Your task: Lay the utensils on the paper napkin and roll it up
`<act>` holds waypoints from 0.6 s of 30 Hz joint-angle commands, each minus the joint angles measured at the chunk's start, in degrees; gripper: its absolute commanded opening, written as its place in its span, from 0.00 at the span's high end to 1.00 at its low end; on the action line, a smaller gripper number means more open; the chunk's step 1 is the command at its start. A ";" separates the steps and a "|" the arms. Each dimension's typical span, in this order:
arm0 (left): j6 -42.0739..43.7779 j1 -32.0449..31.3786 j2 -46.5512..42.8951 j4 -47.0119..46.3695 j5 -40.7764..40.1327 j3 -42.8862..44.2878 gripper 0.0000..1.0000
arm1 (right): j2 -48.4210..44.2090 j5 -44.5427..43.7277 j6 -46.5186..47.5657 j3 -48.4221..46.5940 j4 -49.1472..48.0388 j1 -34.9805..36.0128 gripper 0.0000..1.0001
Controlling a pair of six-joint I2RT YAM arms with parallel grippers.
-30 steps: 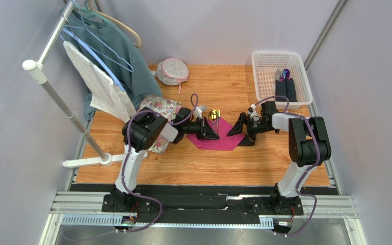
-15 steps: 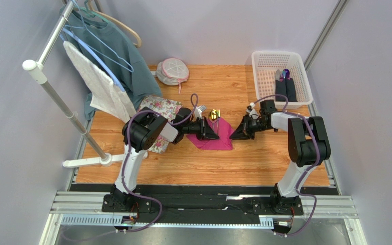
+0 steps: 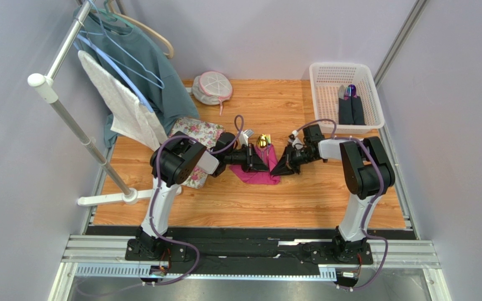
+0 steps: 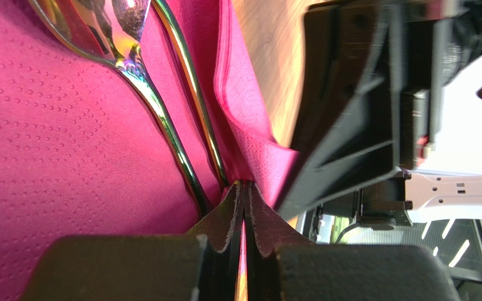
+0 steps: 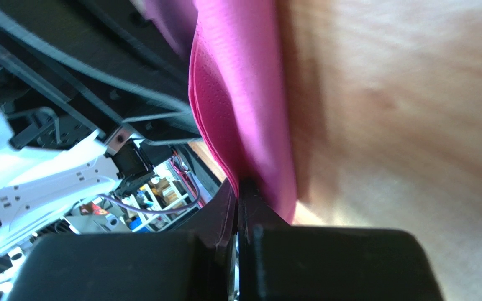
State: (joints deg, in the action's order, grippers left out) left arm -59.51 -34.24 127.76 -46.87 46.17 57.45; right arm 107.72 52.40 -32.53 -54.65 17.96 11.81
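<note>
Magenta paper is seen bunched at the centre of the overhead view, where the paper napkin (image 3: 257,172) is drawn in narrower than a second ago. Its right-hand corner, spread flat toward the right of the frame then, is now lifted and carried leftward. The right gripper (image 3: 279,169), held wide apart a second ago, is now clamped on that edge. In the lower middle of the right wrist view the pink sheet is pulled up in a fold straight into the closed fingertips, clear of the wooden table (image 5: 400,125).

The left gripper (image 3: 264,165) is kept where it was, just left of the napkin's middle, its jaws pressed together. In the left wrist view they are met at the spot where the handles of the gold utensils (image 4: 162,113) run under a raised fold of paper. Whether paper, handles or both are pinched there cannot be told.

The utensils are laid side by side on the napkin, their gold heads showing past its upper edge in the overhead view.

The placing step is judged complete and the rolling begun, with the first flap being brought over the cutlery. Thin paper held at both ends is judged liable to tear or crumple if pulled hard, and the utensils could be shifted as the flap is carried across.
</note>
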 commanded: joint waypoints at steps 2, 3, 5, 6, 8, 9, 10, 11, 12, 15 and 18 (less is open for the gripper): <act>2.82 0.31 1.79 2.05 -1.88 0.29 0.96 | 2.23 -3.00 -2.01 -0.98 -1.96 -0.04 1.00; 2.73 0.31 1.70 1.96 -1.88 0.21 0.96 | 2.49 -3.53 -1.92 -0.89 -1.87 -0.04 1.00; 2.64 0.31 1.61 1.52 -1.88 0.12 0.96 | 3.10 -4.85 -1.57 -1.07 -1.61 -0.04 1.00; 2.38 0.31 1.52 1.43 -1.79 0.03 0.96 | 3.28 -5.20 -1.57 -1.07 -1.00 0.05 1.00; 2.11 0.31 1.52 1.08 -1.70 0.12 0.96 | 3.72 -6.34 -1.13 -1.51 -0.55 0.05 1.00; 1.85 0.31 1.26 0.91 -1.61 0.03 0.96 | 3.98 -6.96 -1.04 -1.68 -0.03 0.14 1.00; 1.50 0.31 1.17 -0.23 -1.44 -0.06 0.96 | 3.99 -7.66 -0.95 -1.68 0.06 0.05 1.00; 1.15 0.31 0.91 -0.85 -1.09 -0.23 0.96 | 4.16 -8.01 -0.87 -2.03 0.32 0.05 1.00; 0.28 0.31 0.30 -1.64 -0.82 -0.32 0.95 | 4.51 -8.45 -0.52 -2.12 1.11 0.05 1.00; -0.35 0.58 -2.33 -2.87 0.32 -0.67 0.94 | 4.78 -10.38 0.54 -2.65 2.52 0.05 1.00; -0.61 1.28 -5.76 -2.35 1.11 -2.60 0.92 | 4.95 -11.53 1.07 -2.83 3.40 0.05 1.00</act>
State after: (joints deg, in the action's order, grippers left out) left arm -60.18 -34.09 127.48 -47.40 46.19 57.12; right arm 111.09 47.90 -33.54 -56.27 20.29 11.84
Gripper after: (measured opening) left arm 0.067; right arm 0.008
